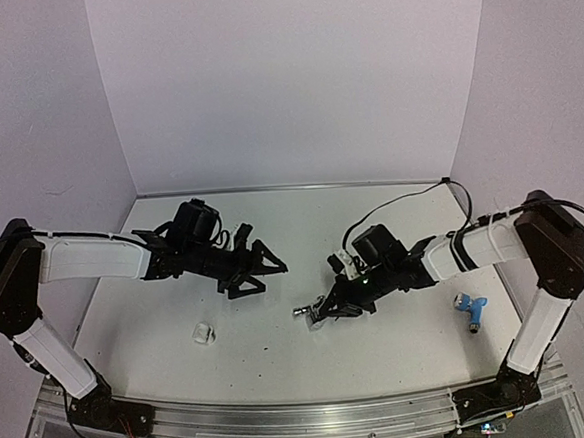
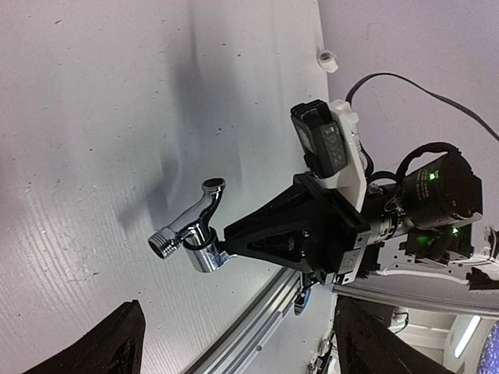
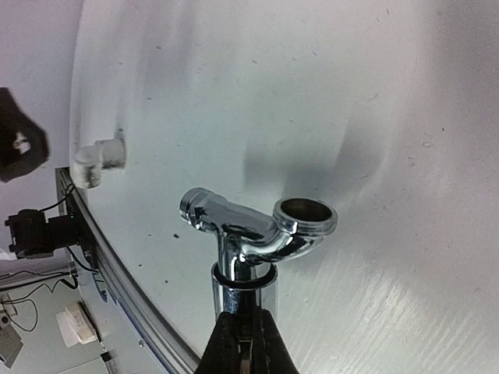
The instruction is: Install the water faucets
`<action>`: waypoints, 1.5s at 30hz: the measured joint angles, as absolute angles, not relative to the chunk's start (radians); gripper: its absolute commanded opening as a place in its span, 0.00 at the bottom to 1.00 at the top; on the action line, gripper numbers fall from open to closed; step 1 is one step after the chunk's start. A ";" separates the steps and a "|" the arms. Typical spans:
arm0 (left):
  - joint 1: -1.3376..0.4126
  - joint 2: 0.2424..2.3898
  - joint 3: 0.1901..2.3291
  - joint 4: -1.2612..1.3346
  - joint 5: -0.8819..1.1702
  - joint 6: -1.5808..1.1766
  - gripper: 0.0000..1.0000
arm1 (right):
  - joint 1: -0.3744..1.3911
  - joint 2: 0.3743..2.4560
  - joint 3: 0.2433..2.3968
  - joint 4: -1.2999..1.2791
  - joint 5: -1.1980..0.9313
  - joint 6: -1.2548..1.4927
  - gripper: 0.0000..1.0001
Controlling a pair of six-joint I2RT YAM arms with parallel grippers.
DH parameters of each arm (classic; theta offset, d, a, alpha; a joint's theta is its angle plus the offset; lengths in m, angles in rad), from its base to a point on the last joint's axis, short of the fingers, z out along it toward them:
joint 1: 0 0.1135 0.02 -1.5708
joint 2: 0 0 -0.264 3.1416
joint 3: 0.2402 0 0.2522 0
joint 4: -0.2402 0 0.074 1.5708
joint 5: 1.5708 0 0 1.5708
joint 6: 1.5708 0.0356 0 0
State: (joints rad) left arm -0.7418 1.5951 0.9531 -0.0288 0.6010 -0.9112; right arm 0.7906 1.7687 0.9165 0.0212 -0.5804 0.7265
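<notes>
My right gripper (image 1: 325, 309) is shut on the cylindrical end of the shiny silver faucet (image 1: 305, 311) and holds it low over the table near the middle. The right wrist view shows the jaws (image 3: 243, 321) pinching that end, with the faucet's (image 3: 251, 231) threaded end and open spout pointing away. The left wrist view shows the same faucet (image 2: 189, 232) held by the right gripper's fingers (image 2: 261, 238). My left gripper (image 1: 259, 275) is open and empty, left of the faucet and apart from it. The light blue faucet (image 1: 471, 309) lies on the table at the right.
A small white stubby fitting (image 1: 204, 333) lies on the table front left, and it also shows in the right wrist view (image 3: 98, 160). The metal rail (image 1: 306, 413) runs along the near table edge. White walls enclose the back and sides.
</notes>
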 measured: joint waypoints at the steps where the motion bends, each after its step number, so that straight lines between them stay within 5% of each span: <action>1: -0.742 1.595 0.953 -0.006 0.614 -0.918 0.86 | 0.791 1.723 0.894 0.032 -0.575 0.722 0.00; 9: -0.751 1.595 0.953 0.144 0.712 -0.944 0.75 | 0.791 1.515 0.870 0.209 -0.569 0.724 0.00; 21: -0.775 1.595 0.953 0.254 0.775 -0.953 0.33 | 0.791 1.493 0.868 0.300 -0.585 0.750 0.00; 28: -0.775 1.584 0.950 0.268 0.759 -0.943 0.42 | 0.790 1.468 0.839 0.316 -0.619 0.753 0.00; 37: -0.775 1.581 0.948 0.287 0.749 -0.944 0.24 | 0.791 1.433 0.822 0.316 -0.636 0.753 0.00; 39: -0.775 1.581 0.948 0.290 0.751 -0.946 0.14 | 0.793 1.433 0.822 0.316 -0.636 0.754 0.06; 40: -0.775 1.581 0.948 0.291 0.752 -0.942 0.06 | 0.793 1.433 0.822 0.316 -0.636 0.754 0.41; 41: -0.776 1.578 0.948 0.292 0.752 -0.942 0.01 | 0.793 1.433 0.822 0.313 -0.636 0.757 0.55; 43: -0.776 1.573 0.947 0.287 0.749 -0.928 0.00 | 0.793 1.433 0.831 0.302 -0.629 0.770 0.77; 45: -0.776 1.566 0.943 0.287 0.746 -0.904 0.00 | 0.788 1.433 0.843 0.288 -0.633 0.783 0.85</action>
